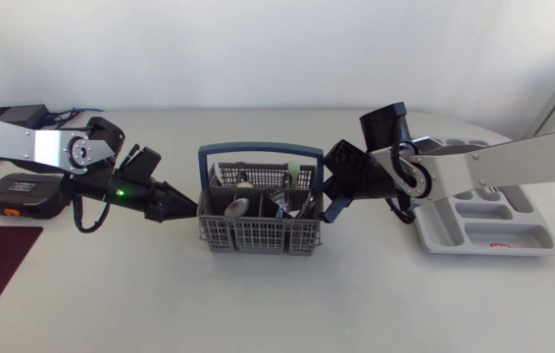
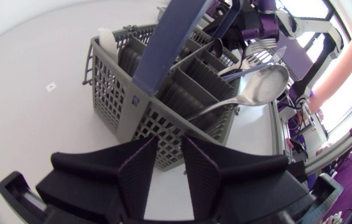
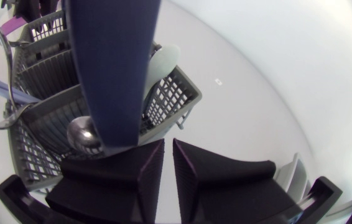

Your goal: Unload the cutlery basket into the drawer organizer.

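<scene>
Noted: cutlery basket [image 1: 258, 235] upright on worktop [image 1: 258, 304] betw. the two hands, loaded w/ utensils. L hand [image 1: 192, 206] sits level w/ basket's side wall, tips at or just short of it; contact not confirmed. Per L wrist view, its fingers [image 2: 137, 171] are a little parted, bare worktop showing in the gap, grasping nothing. Directly ahead of L hand: grey lattice wall, w/ blue handle [image 2: 170, 37] arching over it. A spoon [image 2: 263, 87] leans out past the far rim, w/ a fork [image 2: 257, 45] just beyond the spoon. R hand [image 1: 334, 199] is at opp. side of basket, by its rim. Its fingers [image 3: 145, 165] are clenched to a thin slit, nothing betw. them. Handle runs straight ahead of R hand; a spoon bowl [image 3: 83, 134] lies just in front of its tips, inside nearest compartment. Drawer organizer [image 1: 488, 250] lies behind R hand, partly under R arm, apart from basket.
</scene>
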